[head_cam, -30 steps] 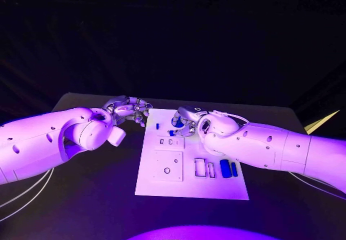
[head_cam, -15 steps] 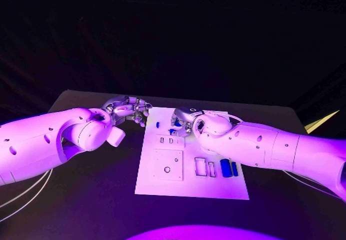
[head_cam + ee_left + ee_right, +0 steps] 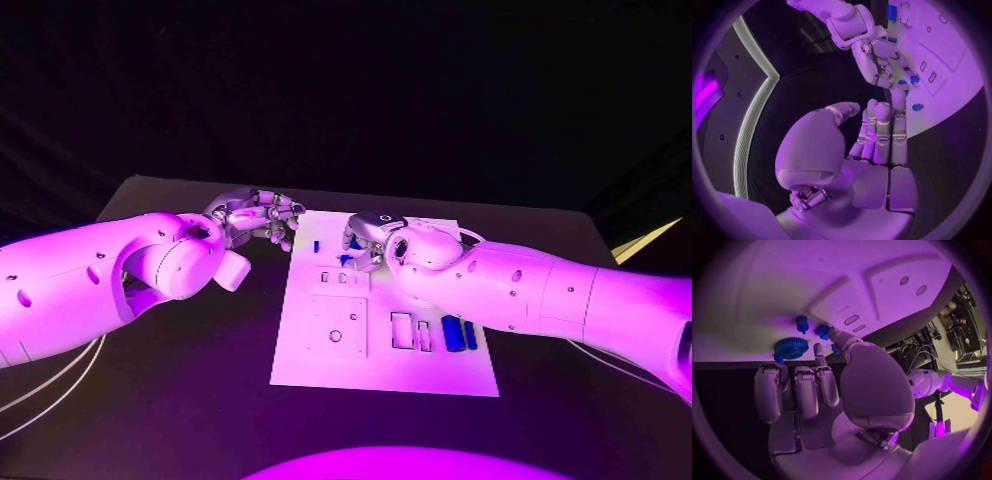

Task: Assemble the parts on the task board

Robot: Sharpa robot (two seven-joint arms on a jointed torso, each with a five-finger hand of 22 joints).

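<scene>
The white task board [image 3: 378, 372] lies in the middle of the black table. My right hand [image 3: 365, 240] hangs over its far end, fingertips down among small blue parts. In the right wrist view its thumb tip touches a small blue part [image 3: 823, 331], beside a blue gear [image 3: 791, 347] and a blue peg [image 3: 802, 323]; whether the part is pinched is unclear. My left hand [image 3: 261, 217] hovers at the board's far left edge, fingers straight and together, holding nothing; one fingertip [image 3: 898, 96] reaches the board's edge. A small blue part [image 3: 316, 244] lies between the hands.
Two blue bars [image 3: 459, 334] lie side by side at the board's right edge, next to rectangular slots [image 3: 410, 331]. A square plate [image 3: 336, 327] takes the board's near left part. Bare black table [image 3: 188, 400] lies on both sides and in front.
My right hand has sunk a little toward the board. The left hand has hardly moved.
</scene>
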